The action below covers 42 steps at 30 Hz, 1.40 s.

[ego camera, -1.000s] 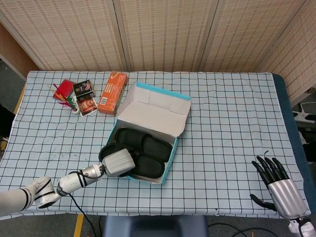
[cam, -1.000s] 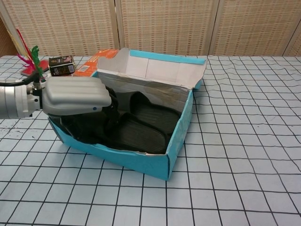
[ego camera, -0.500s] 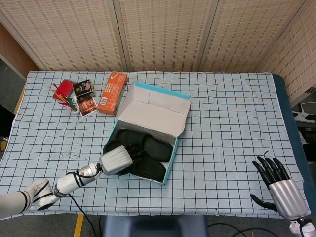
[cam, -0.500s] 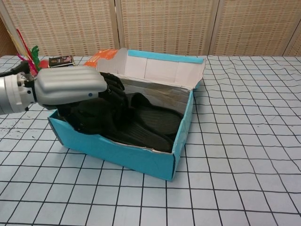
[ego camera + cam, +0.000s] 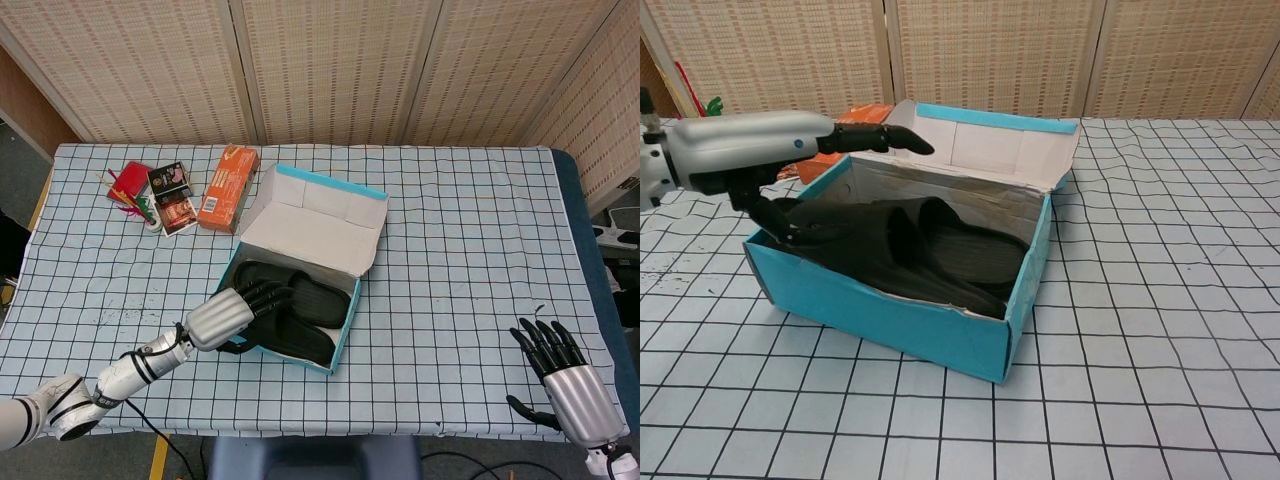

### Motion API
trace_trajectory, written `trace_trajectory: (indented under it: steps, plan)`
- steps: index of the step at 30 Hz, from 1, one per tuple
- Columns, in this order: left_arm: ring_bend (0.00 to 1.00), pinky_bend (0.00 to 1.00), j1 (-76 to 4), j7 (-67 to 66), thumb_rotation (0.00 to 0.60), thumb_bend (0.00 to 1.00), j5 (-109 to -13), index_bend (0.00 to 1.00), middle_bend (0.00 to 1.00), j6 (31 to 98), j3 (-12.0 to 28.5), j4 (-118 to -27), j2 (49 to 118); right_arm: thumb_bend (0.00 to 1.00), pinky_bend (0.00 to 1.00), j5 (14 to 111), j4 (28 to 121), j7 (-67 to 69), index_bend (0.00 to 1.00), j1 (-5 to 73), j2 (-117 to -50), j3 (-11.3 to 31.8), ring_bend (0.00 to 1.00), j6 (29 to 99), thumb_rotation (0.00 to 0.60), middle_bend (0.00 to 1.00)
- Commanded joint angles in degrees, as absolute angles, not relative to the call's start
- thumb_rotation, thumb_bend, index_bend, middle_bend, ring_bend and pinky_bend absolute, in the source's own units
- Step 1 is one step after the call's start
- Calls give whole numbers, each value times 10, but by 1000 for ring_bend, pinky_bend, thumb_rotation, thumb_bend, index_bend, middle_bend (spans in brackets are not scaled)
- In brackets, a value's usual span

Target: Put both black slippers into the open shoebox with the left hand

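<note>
Left hand (image 5: 790,140) above the left wall of the open shoebox (image 5: 940,335), centre-left of the chest view; fingers stretched out flat over the box, nothing grasped, though the thumb seems to hang beside the nearer slipper. Both black slippers (image 5: 295,310) lie inside the box, side by side. Right hand (image 5: 565,385) at lower right of the head view, fingers spread, empty. Orange carton (image 5: 228,187) upper left, behind the box.

2 black slippers (image 5: 300,310) in shoebox (image 5: 345,328), left hand (image 5: 222,317) above
</note>
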State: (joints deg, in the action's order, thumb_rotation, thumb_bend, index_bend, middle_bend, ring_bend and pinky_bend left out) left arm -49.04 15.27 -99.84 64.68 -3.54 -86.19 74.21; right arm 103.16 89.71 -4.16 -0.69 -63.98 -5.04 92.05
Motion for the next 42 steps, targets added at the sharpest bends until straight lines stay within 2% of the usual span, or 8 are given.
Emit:
trace_trajectory:
  steps: [1, 5, 7, 11, 20, 28, 35, 42]
  plan:
    - [43, 88, -484, 152, 600, 486, -990, 0, 0, 648, -33, -872, 730, 122, 0, 1032, 897, -40, 0, -7, -639, -50, 0, 921, 475, 0]
    - [99, 93, -482, 113, 600, 593, -980, 0, 43, 612, -44, -874, 716, 122, 0, 1033, 897, -39, 0, -7, -639, -51, 0, 921, 477, 0]
    - [132, 103, -482, 96, 600, 607, -971, 5, 74, 591, -49, -879, 712, 122, 0, 1033, 897, -39, 0, -7, -639, -51, 0, 921, 477, 0]
    - [189, 116, -474, 72, 600, 604, -963, 35, 171, 575, -55, -878, 710, 122, 0, 1033, 897, -39, 0, -7, -638, -51, 0, 922, 476, 0]
    - [255, 191, -466, 97, 600, 585, -967, 74, 236, 574, -55, -841, 733, 122, 0, 1031, 897, -44, 0, -6, -641, -51, 0, 916, 477, 0]
    - [294, 221, -479, 199, 600, 582, -954, 102, 270, 529, -61, -802, 764, 122, 0, 1028, 897, -45, 0, -5, -641, -50, 0, 915, 477, 0]
    - [297, 227, -478, 269, 600, 580, -959, 125, 285, 525, -67, -725, 803, 122, 0, 1027, 896, -44, 0, -6, -640, -49, 0, 917, 476, 0]
    - [286, 223, -474, 292, 600, 581, -981, 147, 303, 551, -76, -704, 815, 122, 0, 1025, 897, -45, 0, -6, -641, -48, 0, 916, 476, 0]
